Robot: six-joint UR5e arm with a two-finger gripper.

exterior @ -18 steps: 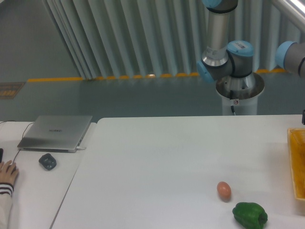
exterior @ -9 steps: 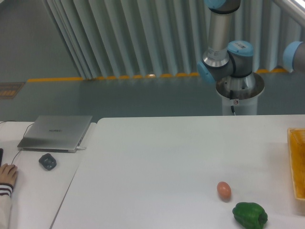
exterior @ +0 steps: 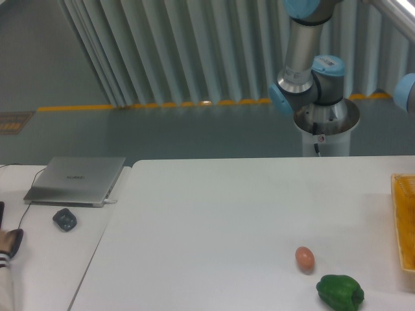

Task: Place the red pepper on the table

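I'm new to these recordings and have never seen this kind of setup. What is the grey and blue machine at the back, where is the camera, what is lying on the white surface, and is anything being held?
The grey and blue machine is a robot arm on a pedestal behind the table. Only its base joints and part of another joint at the right edge show; its end effector is out of the picture, so I cannot say whether it holds anything.

There is one fixed camera, looking across the table toward the arm from the opposite side.

On the white table lie a brownish-orange egg and, beside it near the front edge, a green bell pepper. A yellow basket pokes in at the right edge. No red pepper is visible.

On the narrower desk to the left sit a closed laptop and a small dark object, and a person's hand shows at the left edge.
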